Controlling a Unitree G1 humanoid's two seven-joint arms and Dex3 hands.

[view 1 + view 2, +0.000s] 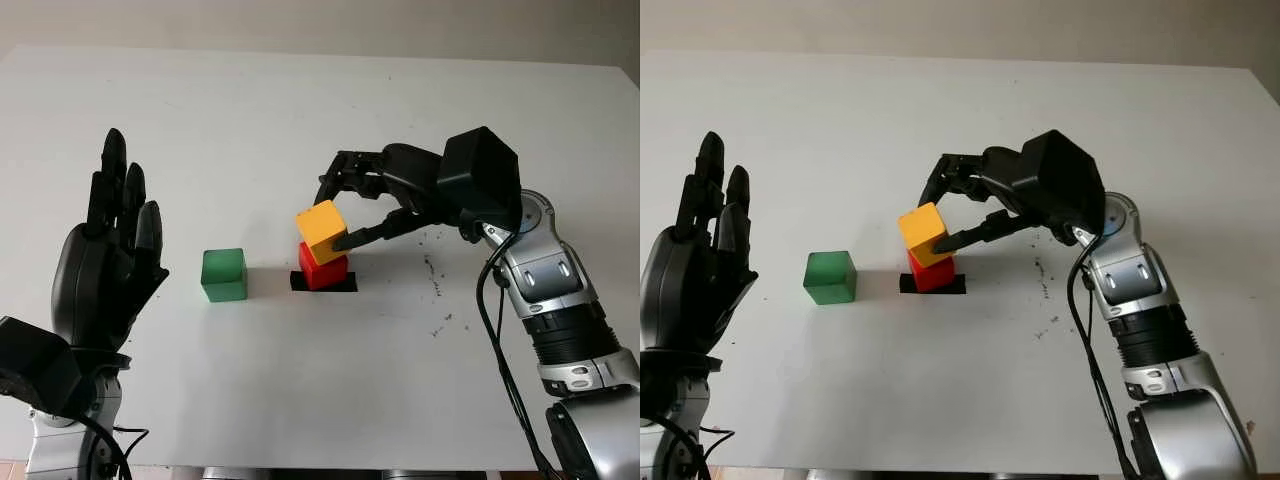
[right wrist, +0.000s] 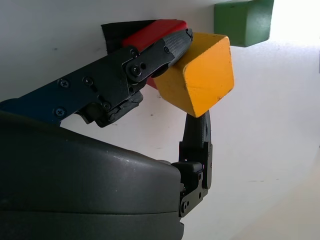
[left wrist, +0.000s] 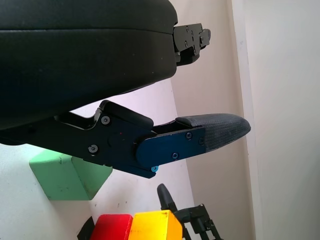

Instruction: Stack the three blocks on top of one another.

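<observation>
Your right hand [image 1: 345, 205] grips the tilted yellow block [image 1: 322, 231] atop red [image 1: 324, 270]; level it, release, then fetch green [image 1: 224, 274].

Bright, even light; perhaps slight glare.

Both my hands are all black: my left hand [image 1: 105, 270] has a glossy rounded shell and chunky segmented fingers, and my right hand [image 1: 345, 210] has a boxy black housing behind it. My right forearm [image 1: 555, 300] is silver-grey with a ribbed black band, and a black cable [image 1: 497, 345] loops alongside it. Up close my finger links are dark blue plates with small screws, and the fingertips [image 3: 220, 131] have textured black pads.
</observation>
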